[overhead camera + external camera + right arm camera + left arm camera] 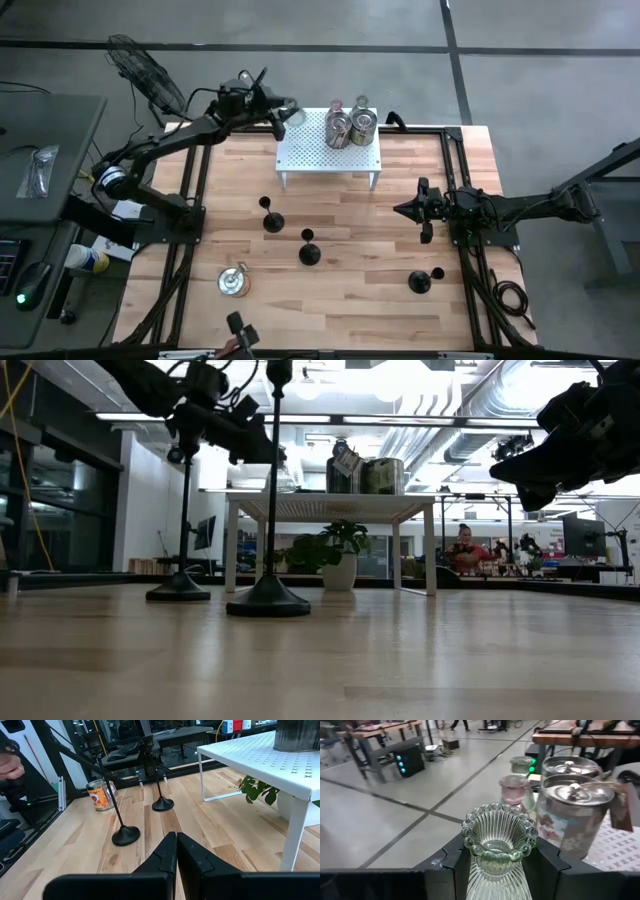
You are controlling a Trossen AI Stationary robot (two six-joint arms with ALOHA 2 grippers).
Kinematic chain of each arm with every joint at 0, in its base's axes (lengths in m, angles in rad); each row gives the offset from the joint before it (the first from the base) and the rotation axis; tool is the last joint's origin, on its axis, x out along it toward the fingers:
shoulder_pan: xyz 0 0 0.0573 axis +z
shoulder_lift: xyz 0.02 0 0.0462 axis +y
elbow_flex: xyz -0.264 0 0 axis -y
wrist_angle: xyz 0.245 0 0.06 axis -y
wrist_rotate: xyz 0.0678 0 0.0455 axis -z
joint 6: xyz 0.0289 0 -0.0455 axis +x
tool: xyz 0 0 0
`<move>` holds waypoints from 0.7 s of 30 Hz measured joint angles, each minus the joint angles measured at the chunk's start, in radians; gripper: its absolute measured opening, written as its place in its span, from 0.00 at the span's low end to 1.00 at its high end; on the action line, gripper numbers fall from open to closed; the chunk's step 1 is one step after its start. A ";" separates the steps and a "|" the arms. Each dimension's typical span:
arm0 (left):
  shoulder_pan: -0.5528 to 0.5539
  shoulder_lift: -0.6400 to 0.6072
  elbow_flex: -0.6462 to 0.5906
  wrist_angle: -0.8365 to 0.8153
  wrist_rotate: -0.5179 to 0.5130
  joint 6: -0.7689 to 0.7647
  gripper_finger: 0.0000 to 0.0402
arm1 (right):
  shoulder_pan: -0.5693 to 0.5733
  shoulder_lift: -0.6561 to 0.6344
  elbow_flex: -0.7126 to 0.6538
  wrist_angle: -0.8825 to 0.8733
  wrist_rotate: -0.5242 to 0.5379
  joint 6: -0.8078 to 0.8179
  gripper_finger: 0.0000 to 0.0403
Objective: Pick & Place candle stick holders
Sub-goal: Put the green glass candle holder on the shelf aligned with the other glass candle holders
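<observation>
Left wrist view alone shows left end effector [497,865] gripping ribbed glass holder [498,845].

A white perforated rack [328,157] stands at the wooden table's [350,300] far edge — a potted plant [338,552] shows beneath it, a fan [140,70] beyond the corner.

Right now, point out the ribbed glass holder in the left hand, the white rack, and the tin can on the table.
ribbed glass holder [499,837]: left wrist view, on its beaded rim.
white rack [310,152]: high view, bare perforated top.
tin can [233,282]: high view, its lid.
</observation>
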 joint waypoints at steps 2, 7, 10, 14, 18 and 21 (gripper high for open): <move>-0.001 0.018 0.010 0.003 0.004 0.005 0.35 | 0.000 0.000 0.000 0.000 0.001 0.000 0.01; 0.000 0.064 0.051 0.002 0.002 -0.007 0.35 | 0.000 0.000 0.000 0.000 0.002 0.000 0.01; -0.002 0.089 0.076 -0.002 -0.001 -0.017 0.35 | 0.000 0.000 0.000 0.000 0.001 0.000 0.01; -0.019 0.116 0.088 -0.004 -0.031 -0.023 0.35 | 0.000 0.000 0.000 0.000 0.001 0.000 0.01; -0.028 0.129 0.088 -0.011 -0.057 -0.007 0.35 | 0.000 0.000 0.000 0.000 0.001 0.000 0.01; -0.029 0.133 0.088 -0.016 -0.103 -0.010 0.35 | 0.000 0.000 0.000 0.000 0.001 0.000 0.01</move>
